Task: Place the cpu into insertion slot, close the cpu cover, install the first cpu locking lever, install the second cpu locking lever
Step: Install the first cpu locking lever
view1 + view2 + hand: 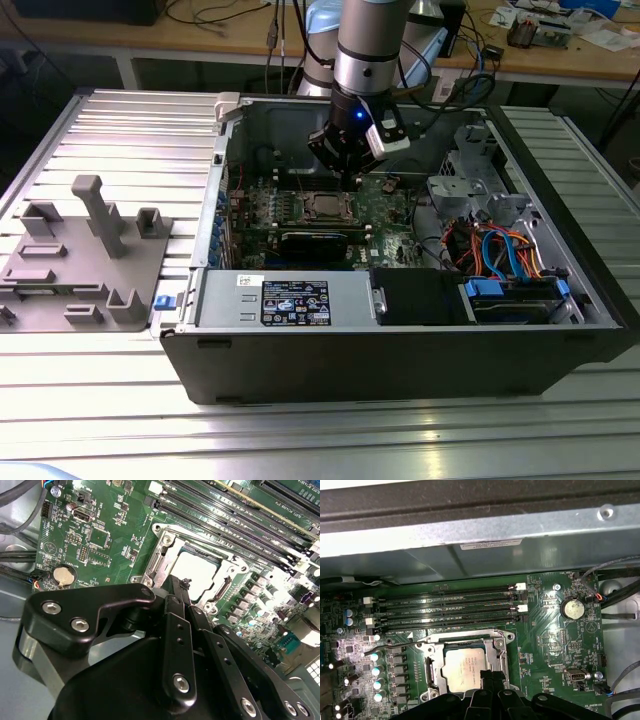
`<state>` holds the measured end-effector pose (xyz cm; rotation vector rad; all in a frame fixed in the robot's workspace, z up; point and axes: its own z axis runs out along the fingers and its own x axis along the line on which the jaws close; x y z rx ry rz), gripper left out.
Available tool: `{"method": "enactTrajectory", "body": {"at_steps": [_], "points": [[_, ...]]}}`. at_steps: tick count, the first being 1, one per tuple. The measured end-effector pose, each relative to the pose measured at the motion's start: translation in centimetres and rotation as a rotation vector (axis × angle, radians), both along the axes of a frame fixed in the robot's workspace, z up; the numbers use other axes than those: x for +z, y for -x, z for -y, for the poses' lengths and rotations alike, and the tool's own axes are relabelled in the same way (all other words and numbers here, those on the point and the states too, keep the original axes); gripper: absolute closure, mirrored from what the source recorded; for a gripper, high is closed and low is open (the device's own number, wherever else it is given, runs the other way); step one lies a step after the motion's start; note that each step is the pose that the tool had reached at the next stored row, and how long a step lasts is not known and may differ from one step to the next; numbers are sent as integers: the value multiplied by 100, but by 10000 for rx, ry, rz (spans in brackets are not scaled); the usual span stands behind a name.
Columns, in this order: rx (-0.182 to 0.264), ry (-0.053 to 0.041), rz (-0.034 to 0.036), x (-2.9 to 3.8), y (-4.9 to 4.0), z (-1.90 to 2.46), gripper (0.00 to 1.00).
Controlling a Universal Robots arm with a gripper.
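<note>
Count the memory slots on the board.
4, parallel in the first wrist view, between the cpu and the case wall: slot one, two, three, four, counting from the wall. None looks hidden.

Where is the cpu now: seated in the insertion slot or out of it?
Seated. In the first wrist view the cpu lies flat on the motherboard, framed by the cpu cover.
</note>
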<state>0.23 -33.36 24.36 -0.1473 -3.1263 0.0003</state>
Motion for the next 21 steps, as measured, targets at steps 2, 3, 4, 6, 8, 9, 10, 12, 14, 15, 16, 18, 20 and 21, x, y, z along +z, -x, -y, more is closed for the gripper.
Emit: {"method": "enactTrajectory", "body": {"at_steps": [2, 3, 4, 6, 8, 9, 10, 12, 14, 15, 16, 18, 20, 21], "points": [[11, 0, 0, 0, 0, 0, 89], [19, 0, 0, 0, 0, 0, 89], [26, 0, 0, 0, 0, 0, 89], [38, 0, 0, 0, 0, 0, 89], [54, 0, 0, 0, 0, 0, 89], [65, 0, 0, 0, 0, 0, 89], [76, 0, 0, 0, 0, 0, 89], [89, 0, 0, 0, 0, 0, 89], [104, 0, 0, 0, 0, 0, 89], [109, 0, 1, 0, 0, 0, 89], [114, 0, 0, 0, 0, 0, 89], [125, 0, 0, 0, 0, 0, 89], [136, 0, 0, 0, 0, 0, 89], [145, 0, 1, 0, 0, 0, 89]]}}
